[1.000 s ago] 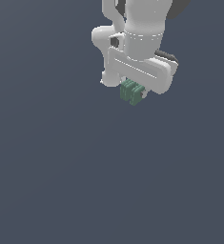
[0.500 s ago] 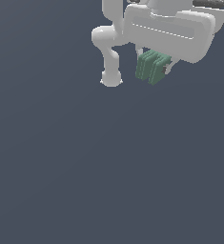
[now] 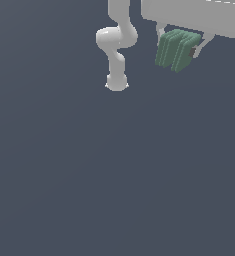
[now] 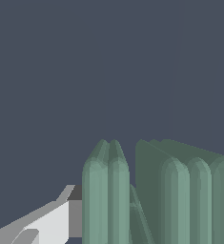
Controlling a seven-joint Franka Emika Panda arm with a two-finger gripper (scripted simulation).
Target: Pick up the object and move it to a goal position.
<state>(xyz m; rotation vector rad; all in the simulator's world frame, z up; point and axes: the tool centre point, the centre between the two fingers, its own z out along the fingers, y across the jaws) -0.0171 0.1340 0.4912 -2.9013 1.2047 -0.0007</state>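
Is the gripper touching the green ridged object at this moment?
Touching. In the wrist view, a finger pad presses flush against the green object; the exterior view shows the gripper closed around it.

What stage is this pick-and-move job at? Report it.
Done: the pick. The green ridged object hangs clear of the floor, clamped in the pincer; the wrist view shows one finger pressed against its side.
In hand: the carry, high in the exterior view.
Left: reaching the goal, which no marker shows in either view.
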